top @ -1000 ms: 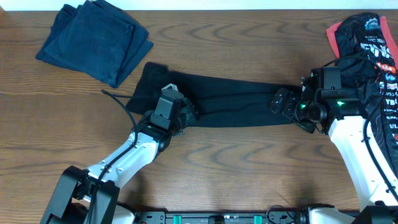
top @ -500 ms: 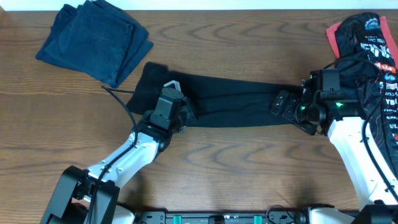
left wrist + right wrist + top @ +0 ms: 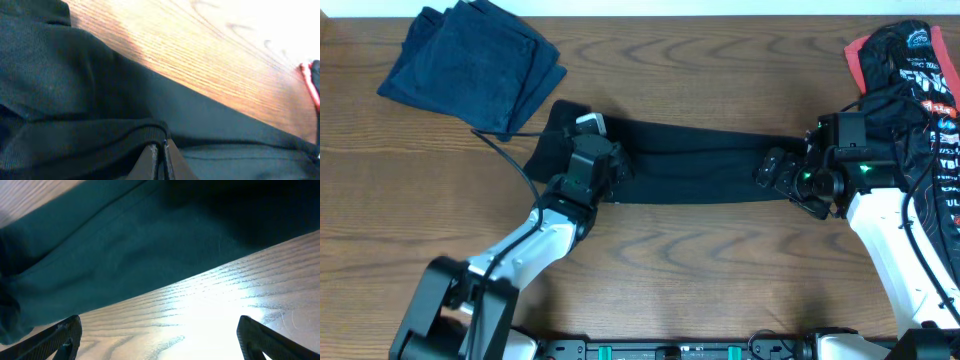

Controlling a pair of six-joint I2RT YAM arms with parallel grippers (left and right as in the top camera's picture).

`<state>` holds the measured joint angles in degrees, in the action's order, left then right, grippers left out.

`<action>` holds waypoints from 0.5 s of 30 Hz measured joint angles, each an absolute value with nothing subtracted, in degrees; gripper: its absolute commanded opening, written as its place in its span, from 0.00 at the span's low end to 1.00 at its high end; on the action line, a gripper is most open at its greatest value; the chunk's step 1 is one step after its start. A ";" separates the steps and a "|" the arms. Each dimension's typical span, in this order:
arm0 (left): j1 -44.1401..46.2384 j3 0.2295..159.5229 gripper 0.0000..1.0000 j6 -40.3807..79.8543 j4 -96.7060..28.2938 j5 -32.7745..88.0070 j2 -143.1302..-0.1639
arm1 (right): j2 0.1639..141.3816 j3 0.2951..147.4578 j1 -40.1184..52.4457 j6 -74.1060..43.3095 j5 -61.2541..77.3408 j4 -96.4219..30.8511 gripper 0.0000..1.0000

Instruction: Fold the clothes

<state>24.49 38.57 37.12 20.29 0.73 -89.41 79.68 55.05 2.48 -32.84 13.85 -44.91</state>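
Note:
A long black garment (image 3: pixel 700 160) lies stretched across the middle of the wooden table. My left gripper (image 3: pixel 603 165) is at its left part, shut on a ribbed edge of the black garment (image 3: pixel 125 135). My right gripper (image 3: pixel 778 172) is at the garment's right end, open wide and empty, well above bare table beside the dark cloth (image 3: pixel 125 245).
A folded dark blue garment (image 3: pixel 470 65) lies at the back left. A pile of black and red clothes (image 3: pixel 920 70) sits at the far right edge, partly under my right arm. A black cable (image 3: pixel 505 150) runs from the left arm.
My left gripper has moved toward the back of the table, carrying the pinched garment edge over the cloth. The right arm has barely moved.

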 measured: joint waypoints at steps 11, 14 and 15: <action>24.43 38.65 0.93 35.86 28.53 -0.30 -100.14 | 79.77 54.98 2.48 -32.84 13.67 -46.22 0.97; 24.43 38.72 0.98 34.37 28.53 0.84 -100.31 | 79.77 54.98 2.48 -32.84 13.65 -46.65 0.97; 24.45 38.76 0.98 33.71 28.23 1.58 -100.09 | 79.77 54.96 2.48 -32.84 13.65 -46.74 0.97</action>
